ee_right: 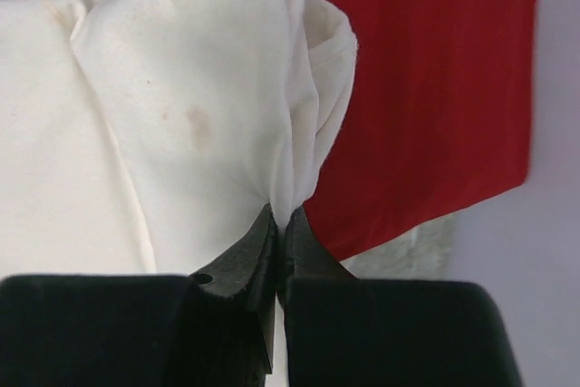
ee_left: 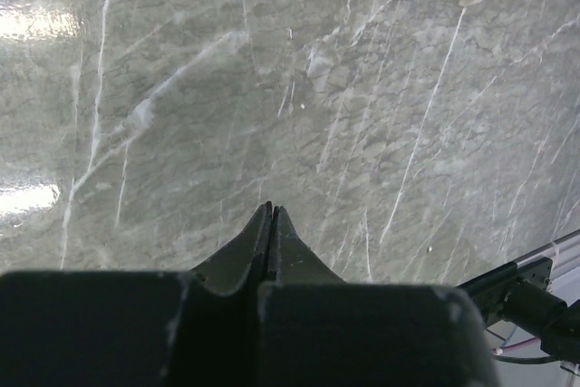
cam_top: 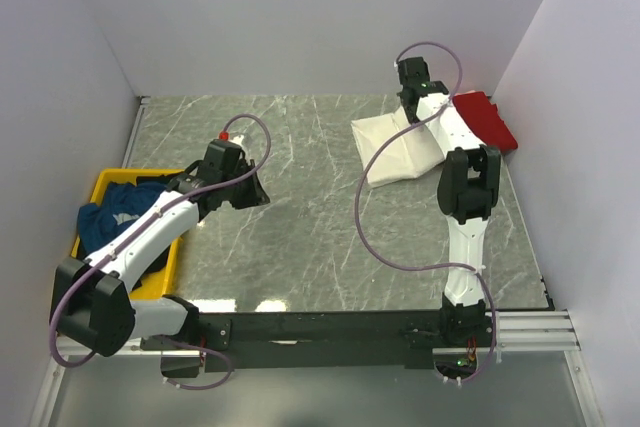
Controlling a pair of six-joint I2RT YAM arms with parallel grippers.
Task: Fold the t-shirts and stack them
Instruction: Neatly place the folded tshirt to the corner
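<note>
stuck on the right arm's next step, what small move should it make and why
Likely drag the white shirt a little toward the red shirt, to stack it: the right gripper is shut on a bunched fold at its edge, and the red shirt lies flat right beside it.

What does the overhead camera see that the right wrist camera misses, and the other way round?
Only the overhead view shows the yellow tray holding the dark blue t-shirt, and the left gripper above the table. Only the right wrist view shows the right gripper pinched shut on a fold of the cream t-shirt, plus a faint brownish spot on that cloth. Both show the cream t-shirt beside the red t-shirt.
</note>
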